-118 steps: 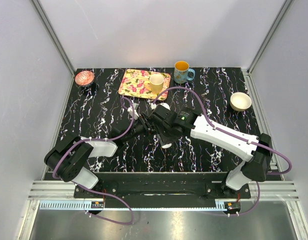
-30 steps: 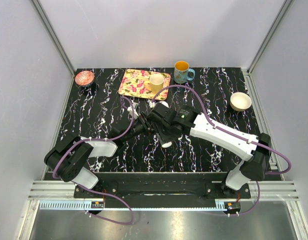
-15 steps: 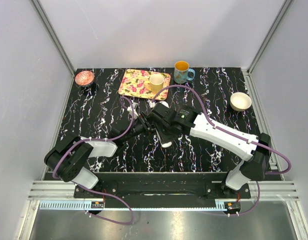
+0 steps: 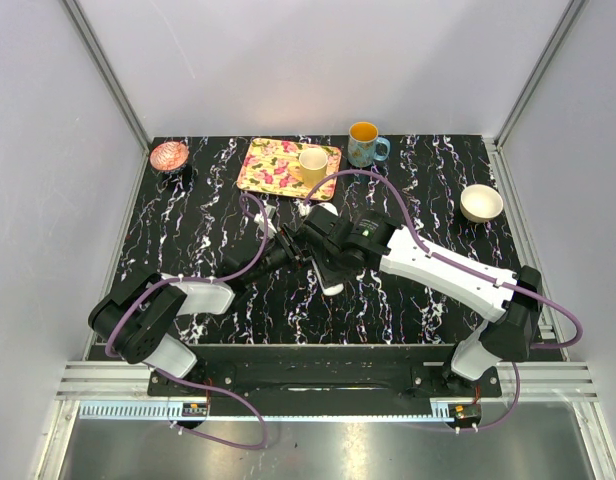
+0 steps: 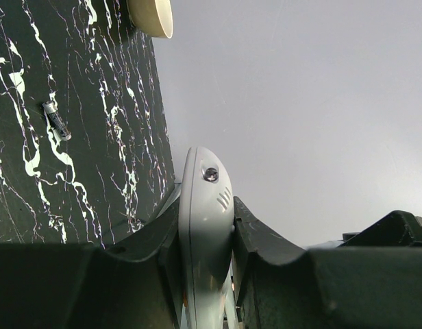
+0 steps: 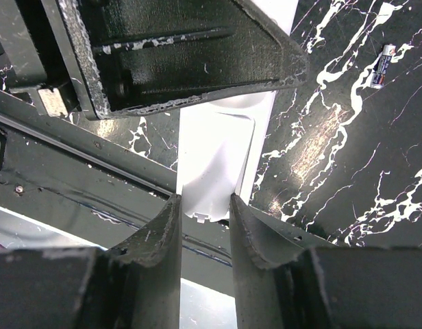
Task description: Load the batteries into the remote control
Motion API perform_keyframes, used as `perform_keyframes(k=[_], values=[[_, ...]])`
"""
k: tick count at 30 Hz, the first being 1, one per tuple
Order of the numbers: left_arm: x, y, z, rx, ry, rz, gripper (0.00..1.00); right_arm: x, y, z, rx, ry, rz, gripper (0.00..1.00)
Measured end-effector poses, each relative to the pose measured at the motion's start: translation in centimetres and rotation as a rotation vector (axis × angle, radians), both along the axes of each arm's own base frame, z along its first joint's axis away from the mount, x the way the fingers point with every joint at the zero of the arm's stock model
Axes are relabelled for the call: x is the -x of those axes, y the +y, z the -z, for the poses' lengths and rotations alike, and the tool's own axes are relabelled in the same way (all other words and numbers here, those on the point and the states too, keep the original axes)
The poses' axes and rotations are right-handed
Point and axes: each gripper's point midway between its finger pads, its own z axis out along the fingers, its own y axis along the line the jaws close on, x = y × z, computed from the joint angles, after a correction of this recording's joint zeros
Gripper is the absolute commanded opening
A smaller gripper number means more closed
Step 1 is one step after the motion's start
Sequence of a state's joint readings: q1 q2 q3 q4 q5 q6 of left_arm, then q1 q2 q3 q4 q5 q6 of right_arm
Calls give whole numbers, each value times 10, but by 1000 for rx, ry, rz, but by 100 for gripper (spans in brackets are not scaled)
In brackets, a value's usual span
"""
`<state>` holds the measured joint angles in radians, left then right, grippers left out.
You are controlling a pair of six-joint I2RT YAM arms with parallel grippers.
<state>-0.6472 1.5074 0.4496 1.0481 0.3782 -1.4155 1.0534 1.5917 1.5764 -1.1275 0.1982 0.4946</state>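
Note:
My left gripper [image 5: 205, 274] is shut on the white remote control [image 5: 205, 226], held on edge above the table; its rounded tip with a small lens points away. In the top view the two grippers meet mid-table, left [image 4: 304, 243] and right [image 4: 324, 262], with the remote's end [image 4: 328, 213] showing beyond them. My right gripper [image 6: 204, 219] is shut on a small white cover piece [image 6: 211, 171] with a tab, lying against the remote's back. One dark battery [image 6: 383, 66] lies on the table; it also shows in the left wrist view [image 5: 57, 121]. No red-orange battery shows.
A floral tray [image 4: 273, 165] with a yellow cup [image 4: 312, 165] stands at the back. A blue mug [image 4: 365, 143] is beside it, a cream bowl [image 4: 481, 203] at the right, a pink dish [image 4: 169, 155] at the back left.
The right gripper has crept slightly left and farther along the remote. The left arm has stayed in place, still holding the remote.

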Motion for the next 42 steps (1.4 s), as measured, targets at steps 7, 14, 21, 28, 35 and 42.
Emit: perform_keyframes(k=[7,14,21,28,35,42], values=[[0,0,0,0,0,0,0,0,-1,0,6,1,-5,20],[0,0,0,-1,0,1,0,2,-6,-1,28,5,-23,17],[0,0,0,0,0,1,0,5,-9,-7,37,11,-45,13],[0,0,0,1,1,1,0,8,-10,-6,22,57,-57,10],[1,0,-1,5,0,1,0,3,-11,-9,-9,89,-52,9],[2,-1,-4,15,-10,5,0,3,-9,-9,-26,114,-61,8]])
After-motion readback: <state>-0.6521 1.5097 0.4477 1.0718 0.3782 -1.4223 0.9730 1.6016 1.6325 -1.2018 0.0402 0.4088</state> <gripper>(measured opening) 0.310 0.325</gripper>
